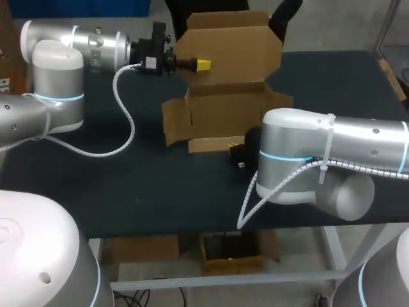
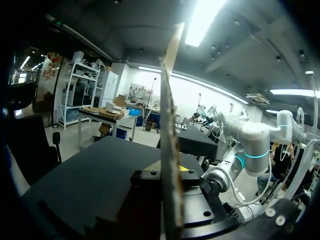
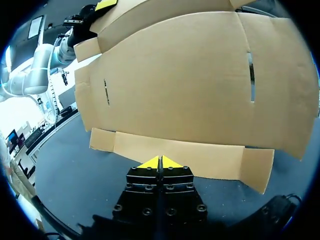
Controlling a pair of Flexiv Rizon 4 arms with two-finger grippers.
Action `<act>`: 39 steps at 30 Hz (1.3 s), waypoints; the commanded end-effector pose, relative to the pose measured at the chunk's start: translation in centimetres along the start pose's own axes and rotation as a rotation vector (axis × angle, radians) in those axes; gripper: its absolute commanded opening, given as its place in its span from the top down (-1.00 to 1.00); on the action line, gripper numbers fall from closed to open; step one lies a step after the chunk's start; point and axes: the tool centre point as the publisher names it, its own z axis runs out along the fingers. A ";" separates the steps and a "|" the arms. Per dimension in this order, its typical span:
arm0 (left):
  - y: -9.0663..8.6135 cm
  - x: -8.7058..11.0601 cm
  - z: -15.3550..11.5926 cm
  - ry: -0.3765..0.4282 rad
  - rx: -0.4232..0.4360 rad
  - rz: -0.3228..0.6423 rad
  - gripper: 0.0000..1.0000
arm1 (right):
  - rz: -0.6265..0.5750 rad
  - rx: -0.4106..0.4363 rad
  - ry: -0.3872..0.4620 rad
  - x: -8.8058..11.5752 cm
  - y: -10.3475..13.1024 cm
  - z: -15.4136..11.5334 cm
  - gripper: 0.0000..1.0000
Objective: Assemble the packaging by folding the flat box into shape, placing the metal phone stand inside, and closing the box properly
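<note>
The brown cardboard box (image 1: 223, 109) lies unfolded at the back middle of the table, its rear panel (image 1: 230, 48) raised upright. My left gripper (image 1: 203, 64) comes in from the left and is shut on that raised panel's edge. In the left wrist view the panel (image 2: 170, 125) stands edge-on between the fingers of the left gripper (image 2: 172, 172). My right gripper (image 3: 160, 162) is shut with nothing in it, its yellow tips at the narrow front flap (image 3: 175, 155). In the head view my right gripper (image 1: 236, 152) is mostly hidden behind my own arm. I see no phone stand.
The dark table (image 1: 128, 185) is bare to the left of and in front of the box. My right arm's thick elbow (image 1: 294, 153) lies across the right half. A cable (image 1: 128, 121) loops from my left wrist back to my left arm.
</note>
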 end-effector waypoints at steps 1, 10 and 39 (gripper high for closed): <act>0.1 -0.2 -0.1 0.006 0.000 0.000 1.00 | 0.001 -0.004 -0.051 0.3 -0.1 0.7 1.00; 0.1 -0.2 -0.1 0.006 0.000 0.000 1.00 | 0.009 0.002 -0.057 0.1 -0.5 0.9 1.00; 0.3 0.0 -0.1 0.006 -0.001 -0.004 1.00 | 0.023 0.003 -0.058 -0.2 -0.6 1.2 1.00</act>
